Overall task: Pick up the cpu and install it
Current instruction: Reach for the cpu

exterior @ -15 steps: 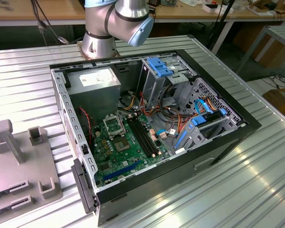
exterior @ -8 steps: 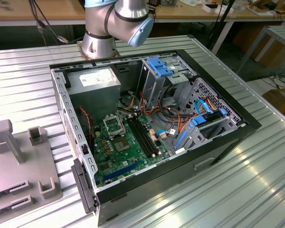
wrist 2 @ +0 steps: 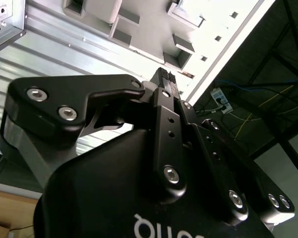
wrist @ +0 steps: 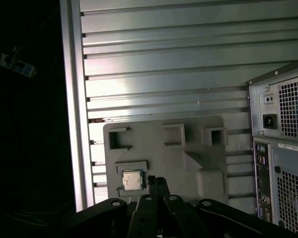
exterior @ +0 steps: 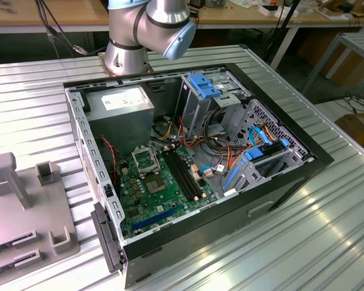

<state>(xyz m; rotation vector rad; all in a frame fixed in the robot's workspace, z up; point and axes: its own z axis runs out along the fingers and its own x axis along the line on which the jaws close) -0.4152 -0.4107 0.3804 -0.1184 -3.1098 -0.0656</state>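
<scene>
While the small square silver cpu (wrist: 132,180) lies in the grey moulded tray (wrist: 164,144) | black end effector (wrist: 158,181) near it, pinched together (empty) | nothing picked or installed yet

No text can be read in full. In the second wrist view, the upper part of some white lettering (wrist 2: 161,228) is seen on the black body of the claw (wrist 2: 165,75) (the rest is cut off at the picture's edge), and no word can be made out from it. In the exterior view, a pale label (exterior: 122,101) is carried on top of the power supply (exterior: 121,124) inside the open computer case (exterior: 291,182); its print cannot be made out. In the first wrist view, a narrow white sticker (wrist: 292,146) is fixed to the case's rear panel, near the power socket (wrist: 270,120); its lines cannot be read either.
</scene>
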